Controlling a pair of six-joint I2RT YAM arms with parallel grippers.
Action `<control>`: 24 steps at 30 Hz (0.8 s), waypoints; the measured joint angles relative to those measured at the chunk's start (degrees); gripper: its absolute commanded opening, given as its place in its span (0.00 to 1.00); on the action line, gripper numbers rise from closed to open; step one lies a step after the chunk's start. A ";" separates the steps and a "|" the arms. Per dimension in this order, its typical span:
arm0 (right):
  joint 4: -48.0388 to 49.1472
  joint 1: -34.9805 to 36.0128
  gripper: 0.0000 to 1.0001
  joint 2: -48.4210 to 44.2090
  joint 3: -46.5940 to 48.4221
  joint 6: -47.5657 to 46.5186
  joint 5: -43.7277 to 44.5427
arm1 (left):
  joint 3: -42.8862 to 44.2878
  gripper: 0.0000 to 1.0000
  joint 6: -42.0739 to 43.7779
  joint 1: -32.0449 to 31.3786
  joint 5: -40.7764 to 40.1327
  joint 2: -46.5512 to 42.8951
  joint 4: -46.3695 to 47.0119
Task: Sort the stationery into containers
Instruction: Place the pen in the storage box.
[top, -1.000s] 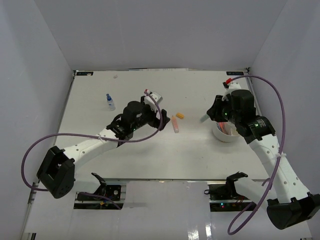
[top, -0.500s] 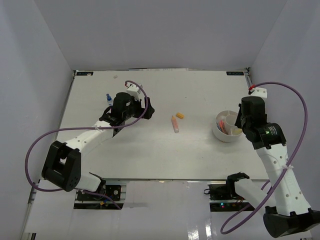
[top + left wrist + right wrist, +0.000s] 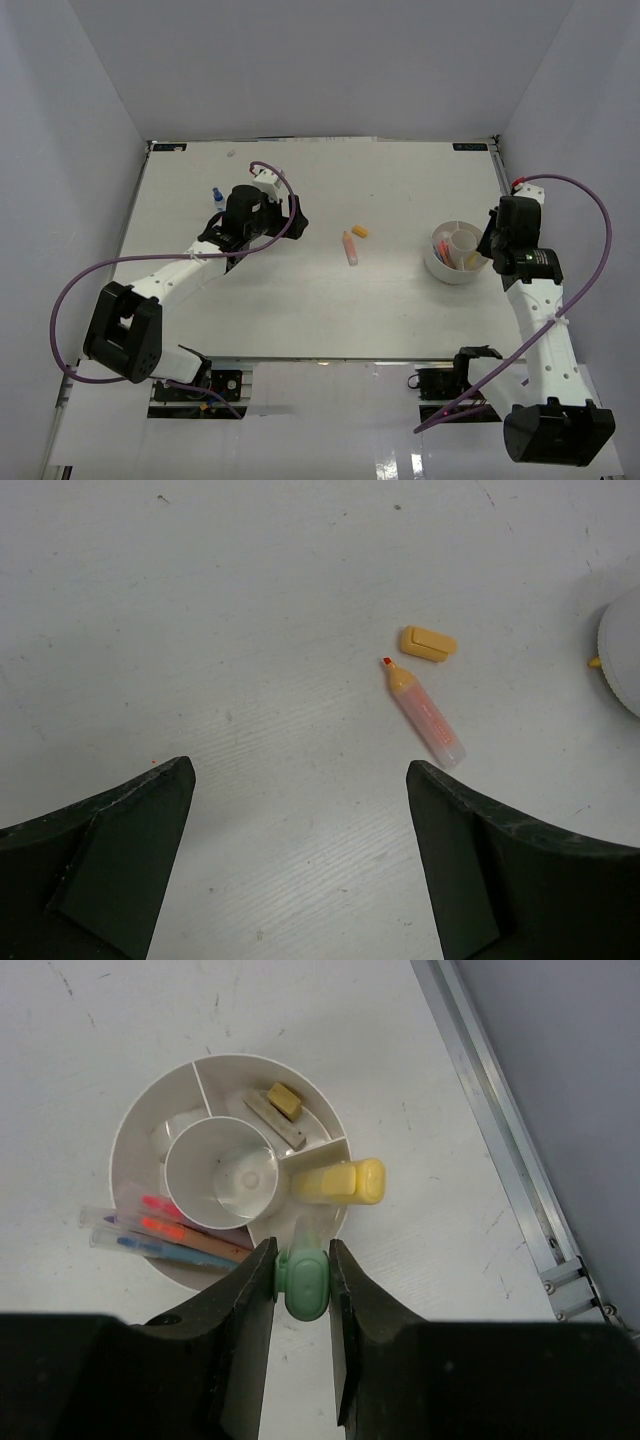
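Now, right gripper [image 3: 302,1252] clamped on green-capped marker [image 3: 303,1286], long axis pointing away at round white divided tub [image 3: 135,1110], left gripper [image 3: 300,770] spread wide.

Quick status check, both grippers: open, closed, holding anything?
Left gripper: open, holding nothing.
Right gripper: closed on a green marker.

Just a scuffed white table [image 3: 330,300], boxed in by plain grey walls [image 3: 320,60], metal rail [image 3: 505,1130] running along the right edge.
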 measured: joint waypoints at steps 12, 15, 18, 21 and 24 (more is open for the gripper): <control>5.22 -2.54 0.08 1.99 -1.90 0.24 -3.78 | 0.00 0.98 0.00 0.02 0.15 0.00 0.00; 6.43 -3.10 0.08 2.62 -2.01 0.37 -4.26 | 0.00 0.98 0.00 0.02 0.22 0.00 0.00; 7.13 -3.50 0.09 3.30 -2.01 0.46 -4.46 | 0.00 0.98 0.00 0.02 0.35 0.00 0.00; 7.89 -3.89 0.17 4.22 -2.12 0.52 -4.44 | 0.00 0.98 0.00 0.02 0.37 0.00 0.00; 8.50 -4.24 0.30 4.68 -3.08 0.72 -4.46 | 0.00 0.98 -0.02 0.02 0.42 0.00 0.00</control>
